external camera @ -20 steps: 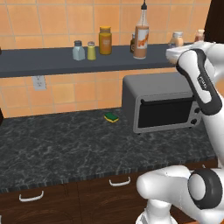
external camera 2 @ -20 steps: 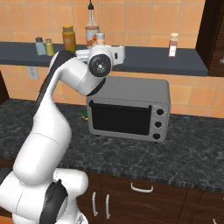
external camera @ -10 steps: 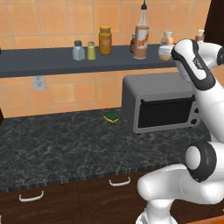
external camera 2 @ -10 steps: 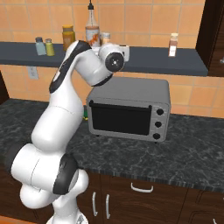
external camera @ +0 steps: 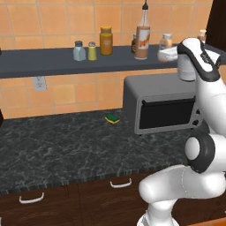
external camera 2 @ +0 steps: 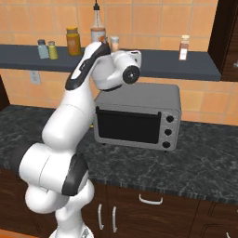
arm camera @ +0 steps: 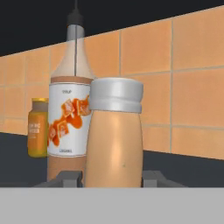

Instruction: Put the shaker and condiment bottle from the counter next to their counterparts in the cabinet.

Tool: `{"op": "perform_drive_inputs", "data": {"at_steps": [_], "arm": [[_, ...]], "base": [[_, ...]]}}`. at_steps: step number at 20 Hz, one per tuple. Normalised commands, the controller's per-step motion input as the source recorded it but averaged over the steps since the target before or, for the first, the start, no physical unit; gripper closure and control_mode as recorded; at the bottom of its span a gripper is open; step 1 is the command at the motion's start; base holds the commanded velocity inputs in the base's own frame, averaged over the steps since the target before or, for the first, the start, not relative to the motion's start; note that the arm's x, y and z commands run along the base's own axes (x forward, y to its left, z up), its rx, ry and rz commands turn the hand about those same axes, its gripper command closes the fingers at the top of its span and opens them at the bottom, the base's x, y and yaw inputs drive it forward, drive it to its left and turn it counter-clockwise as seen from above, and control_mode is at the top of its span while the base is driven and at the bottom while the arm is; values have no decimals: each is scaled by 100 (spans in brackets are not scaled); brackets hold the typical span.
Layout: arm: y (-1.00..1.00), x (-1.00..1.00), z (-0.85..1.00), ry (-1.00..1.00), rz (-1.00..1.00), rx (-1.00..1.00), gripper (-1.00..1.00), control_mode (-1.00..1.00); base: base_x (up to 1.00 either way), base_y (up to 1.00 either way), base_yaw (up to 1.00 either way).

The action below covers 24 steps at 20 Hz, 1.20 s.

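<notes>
In the hand view we are seeing only the dark finger tips (arm camera: 70, 178) of the pincer (arm camera: 113, 179), one on each side of the squat peach-orange condiment bottle with a grey-white cap (arm camera: 114, 140), pinching it; its base is cut off below. Just behind it is standing the tall brown-orange sauce bottle with a white label and black spout (arm camera: 70, 109), and farther left an amber yellow-lidded jar (arm camera: 38, 128). On the dark grey wall shelf (external camera: 53, 62) the tiny yellow-green shaker (external camera: 92, 51) is sitting just beside the pale blue-grey glass shaker (external camera: 79, 50). A grey toaster oven (external camera: 163, 103) is resting on the black marble countertop (external camera: 62, 150) under the arm.
</notes>
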Motion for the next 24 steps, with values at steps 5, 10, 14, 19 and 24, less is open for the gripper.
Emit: {"op": "perform_drive_inputs", "data": {"at_steps": [5,10,14,19,24], "arm": [[0,33,-3,-2,0,0,100,-100],[0,34,0,0,0,0,100,-100],[0,41,-8,0,1,0,100,-100],[0,43,-7,0,1,0,-100,-100],[0,15,0,0,0,0,-100,-100]], "base": [[0,0,0],[0,0,0],[0,0,0],[0,0,0],[0,0,0]]}}
